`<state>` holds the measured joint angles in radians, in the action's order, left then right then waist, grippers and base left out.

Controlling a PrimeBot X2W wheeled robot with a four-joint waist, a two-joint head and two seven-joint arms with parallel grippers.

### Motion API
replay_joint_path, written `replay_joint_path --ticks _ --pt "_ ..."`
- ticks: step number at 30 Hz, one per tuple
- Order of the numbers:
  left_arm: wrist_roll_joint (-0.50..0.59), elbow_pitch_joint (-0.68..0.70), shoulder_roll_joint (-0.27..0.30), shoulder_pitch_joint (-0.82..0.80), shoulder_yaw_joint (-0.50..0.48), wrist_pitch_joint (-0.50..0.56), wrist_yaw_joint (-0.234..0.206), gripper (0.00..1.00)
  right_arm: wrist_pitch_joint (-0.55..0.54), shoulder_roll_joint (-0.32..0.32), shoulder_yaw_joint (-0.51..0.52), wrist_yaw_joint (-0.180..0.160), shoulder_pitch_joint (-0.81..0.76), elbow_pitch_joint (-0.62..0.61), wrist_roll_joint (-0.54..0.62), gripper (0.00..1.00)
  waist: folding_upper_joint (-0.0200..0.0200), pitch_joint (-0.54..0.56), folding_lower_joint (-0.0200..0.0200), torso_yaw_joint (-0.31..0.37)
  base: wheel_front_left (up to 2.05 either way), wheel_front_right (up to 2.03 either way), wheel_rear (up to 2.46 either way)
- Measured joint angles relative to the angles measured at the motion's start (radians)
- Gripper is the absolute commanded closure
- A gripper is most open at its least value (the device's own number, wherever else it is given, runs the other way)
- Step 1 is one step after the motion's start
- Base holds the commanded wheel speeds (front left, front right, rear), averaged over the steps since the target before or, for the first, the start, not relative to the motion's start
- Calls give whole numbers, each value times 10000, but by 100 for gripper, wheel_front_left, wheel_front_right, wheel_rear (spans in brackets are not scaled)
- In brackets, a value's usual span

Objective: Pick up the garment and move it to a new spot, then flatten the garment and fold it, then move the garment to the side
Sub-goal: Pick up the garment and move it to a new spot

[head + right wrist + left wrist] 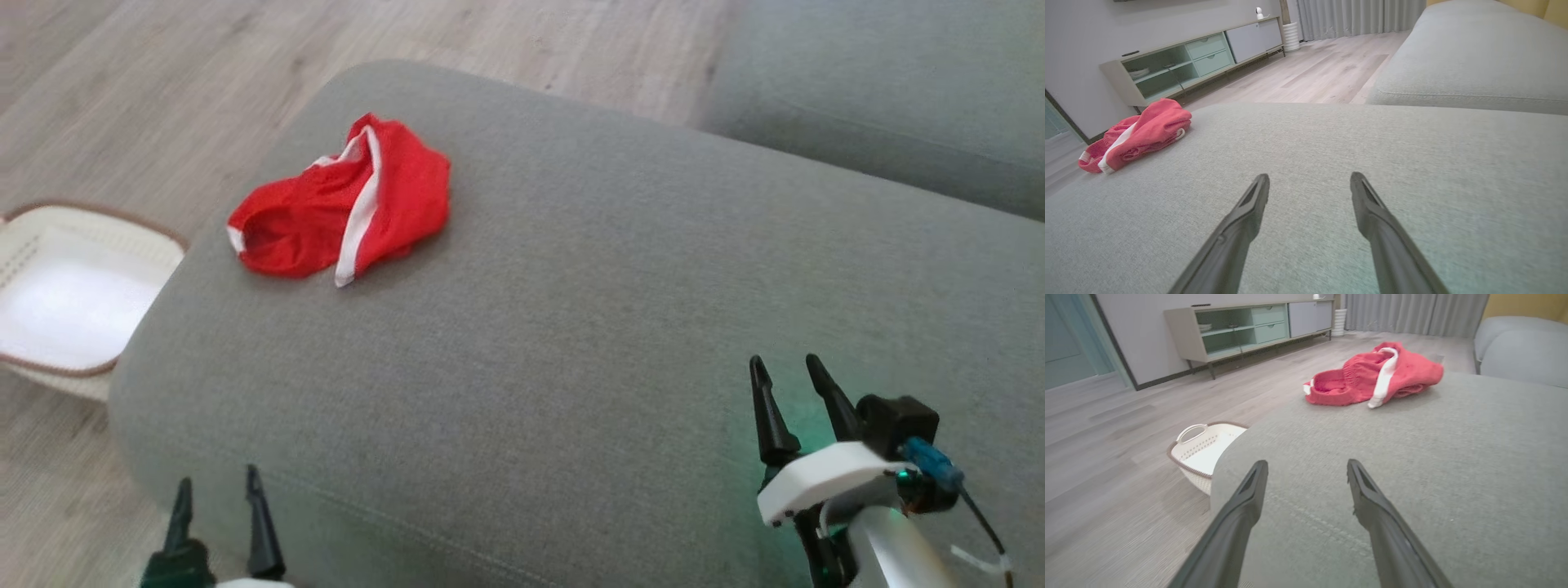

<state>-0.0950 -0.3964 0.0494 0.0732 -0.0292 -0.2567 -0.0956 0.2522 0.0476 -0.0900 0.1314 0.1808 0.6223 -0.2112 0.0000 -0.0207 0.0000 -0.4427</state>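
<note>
The garment (pixel 343 204) is a crumpled red piece with white trim, lying on the far left part of a grey cushion (pixel 571 327). In the left wrist view the garment (pixel 1376 373) lies well ahead and to the right; in the right wrist view the garment (pixel 1135 134) sits far off to the left. My left gripper (pixel 219 482) hovers open at the cushion's near left edge, with nothing between its fingers. My right gripper (pixel 788 367) stands open over the cushion's near right part, also holding nothing.
A white basket with a brown rim (pixel 73 294) stands on the wooden floor to the left of the cushion. A second grey cushion (pixel 882 90) lies at the far right. A low cabinet (pixel 1249 326) stands against the far wall.
</note>
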Motion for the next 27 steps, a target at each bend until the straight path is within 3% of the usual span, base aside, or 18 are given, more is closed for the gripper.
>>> replay_joint_path --ticks 9,18,27 --pt "-198 -224 169 -653 -1145 0 297 0 2 4 -255 0 478 -142 253 0 0 -830 1 166 0 0 0" --pt "-198 -1392 1198 -4040 -1647 0 1154 0 2 17 -157 0 1318 -546 1009 0 0 -2144 3 796 0 0 0" --pt "-403 -3649 1532 -6796 -1513 0 1937 0 4 36 -79 0 2064 -1035 1377 0 -1 -3425 3 1601 0 0 0"
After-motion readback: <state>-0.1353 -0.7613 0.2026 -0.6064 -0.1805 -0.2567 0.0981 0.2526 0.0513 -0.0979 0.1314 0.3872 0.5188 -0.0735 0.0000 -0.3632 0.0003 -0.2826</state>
